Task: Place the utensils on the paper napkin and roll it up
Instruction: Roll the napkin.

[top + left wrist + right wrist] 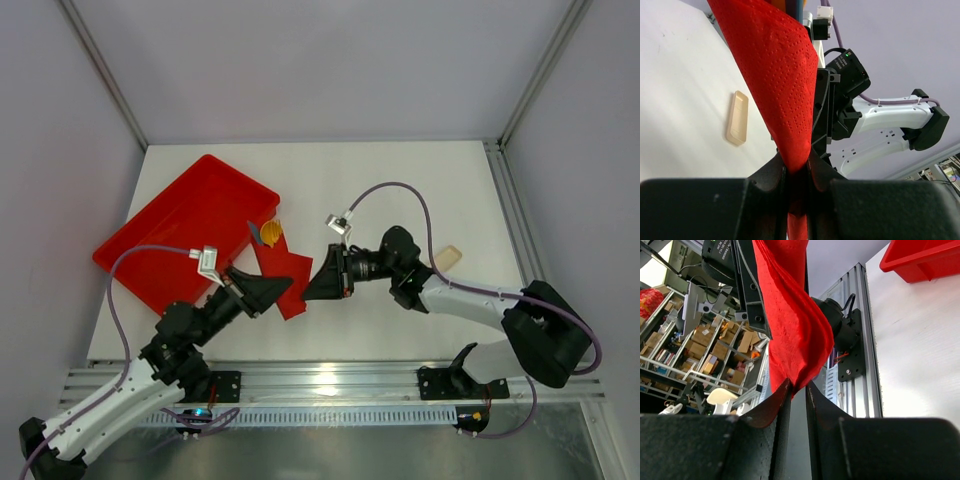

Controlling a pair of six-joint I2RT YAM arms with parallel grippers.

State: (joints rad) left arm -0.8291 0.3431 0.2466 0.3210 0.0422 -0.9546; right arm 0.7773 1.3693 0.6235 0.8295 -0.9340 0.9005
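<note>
The red paper napkin (pixel 288 272) hangs crumpled in the air between my two grippers. My left gripper (pixel 272 292) is shut on its lower end; in the left wrist view the paper (pixel 780 75) runs up out of the clamped jaws (pixel 797 167). My right gripper (pixel 308 288) faces it from the right. In the right wrist view its jaws (pixel 797 387) stand narrowly open, with a fold of the napkin (pixel 795 325) at the tips and a gap showing below. One pale tan dish (pixel 449 257) lies flat on the table to the right, also in the left wrist view (pixel 737 118).
A large red plastic tray (pixel 180 230) lies at the left, its corner in the right wrist view (pixel 925 260). The yellow and dark utensils stick out of the napkin's far end by the tray's right side. The aluminium rail (pixel 330 380) runs along the near table edge.
</note>
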